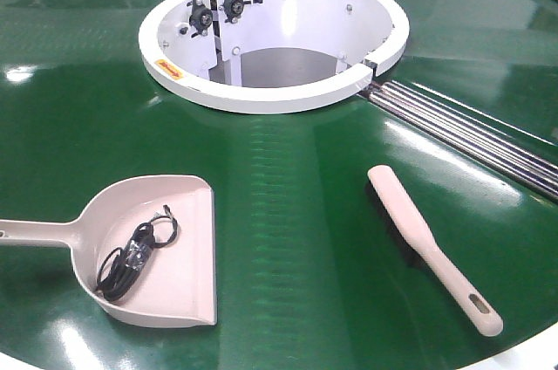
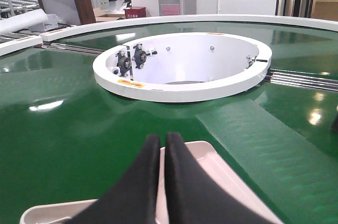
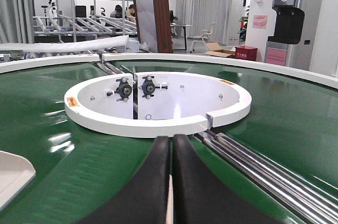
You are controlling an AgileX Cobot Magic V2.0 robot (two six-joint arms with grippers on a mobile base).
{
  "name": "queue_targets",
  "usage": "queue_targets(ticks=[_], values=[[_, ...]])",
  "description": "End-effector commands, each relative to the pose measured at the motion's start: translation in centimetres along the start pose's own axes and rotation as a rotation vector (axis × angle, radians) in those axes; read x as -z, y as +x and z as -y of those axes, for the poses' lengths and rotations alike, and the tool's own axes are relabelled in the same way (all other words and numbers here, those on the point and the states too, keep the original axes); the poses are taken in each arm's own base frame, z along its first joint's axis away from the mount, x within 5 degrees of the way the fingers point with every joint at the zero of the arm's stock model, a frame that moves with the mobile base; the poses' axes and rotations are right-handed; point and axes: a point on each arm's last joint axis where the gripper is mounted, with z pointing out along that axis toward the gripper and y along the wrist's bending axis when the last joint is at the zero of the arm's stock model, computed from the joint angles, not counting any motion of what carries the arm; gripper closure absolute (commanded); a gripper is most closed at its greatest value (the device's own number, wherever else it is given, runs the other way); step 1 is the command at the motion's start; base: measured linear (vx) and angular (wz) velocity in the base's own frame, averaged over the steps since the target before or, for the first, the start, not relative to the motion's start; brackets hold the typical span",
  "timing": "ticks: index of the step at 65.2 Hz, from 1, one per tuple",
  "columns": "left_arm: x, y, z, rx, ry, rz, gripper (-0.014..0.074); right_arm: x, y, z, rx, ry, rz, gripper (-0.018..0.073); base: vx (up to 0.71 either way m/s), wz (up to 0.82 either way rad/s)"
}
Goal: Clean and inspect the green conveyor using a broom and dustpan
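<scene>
Plainly, both sets of jaws, left gripper [image 2: 161,145] and right gripper [image 3: 171,145], are pressed together with nothing in them, so a careless lift of the dustpan [image 1: 166,252] could tip it and spill the black cable bundle [image 1: 135,256] back onto the green conveyor [image 1: 296,239]. The dustpan lies front-left, mouth toward the right, handle pointing left. The broom [image 1: 427,243] lies front-right, its long axis diagonal, slotted handle end nearest the front edge.

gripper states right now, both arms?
Left gripper: closed, holding nothing, above the dustpan.
Right gripper: closed, holding nothing, above the green conveyor.
</scene>
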Motion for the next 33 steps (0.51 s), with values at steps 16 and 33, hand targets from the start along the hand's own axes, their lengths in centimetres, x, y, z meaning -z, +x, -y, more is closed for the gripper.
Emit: queue_targets(ticks=[16,33], values=[[0.1,-1.59,-0.3,0.019,-0.024,0.096,0.0604,-0.02,-1.56,0.09,0.015,0.007,0.096,0.0568,0.0,0.0],[-0.07,-0.83,-0.34,0.026,-0.037,0.101,0.0604,-0.02,-1.56,0.09,0.015,0.007,0.096,0.0568,0.0,0.0]])
